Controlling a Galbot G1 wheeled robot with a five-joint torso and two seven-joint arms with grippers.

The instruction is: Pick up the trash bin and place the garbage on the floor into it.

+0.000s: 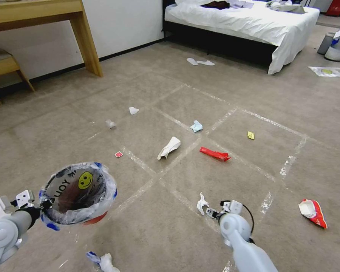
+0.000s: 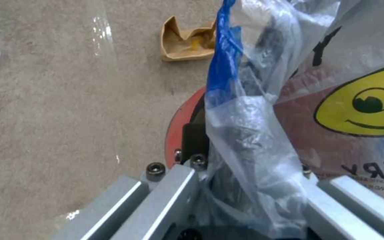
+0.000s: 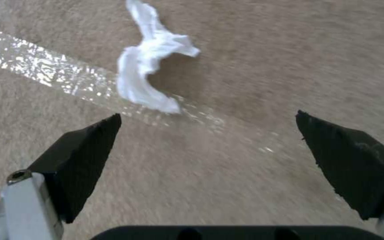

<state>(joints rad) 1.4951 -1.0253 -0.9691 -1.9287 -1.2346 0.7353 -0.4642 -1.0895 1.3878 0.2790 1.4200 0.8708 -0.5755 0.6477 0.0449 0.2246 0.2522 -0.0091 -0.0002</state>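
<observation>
The head camera looks forward and down across the beige taped carpet (image 1: 200, 94). Both wrist cameras sit close above it; the right one shares the crumpled white tissue (image 3: 150, 63) (image 1: 202, 204) with the head view.

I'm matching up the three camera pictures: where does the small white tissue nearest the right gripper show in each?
Head view: white tissue lies on the floor just ahead of the right gripper.
Left wrist view: not in it.
Right wrist view: white tissue beyond the open fingers.
Shared landmark: the shiny tape line beside it.
</observation>
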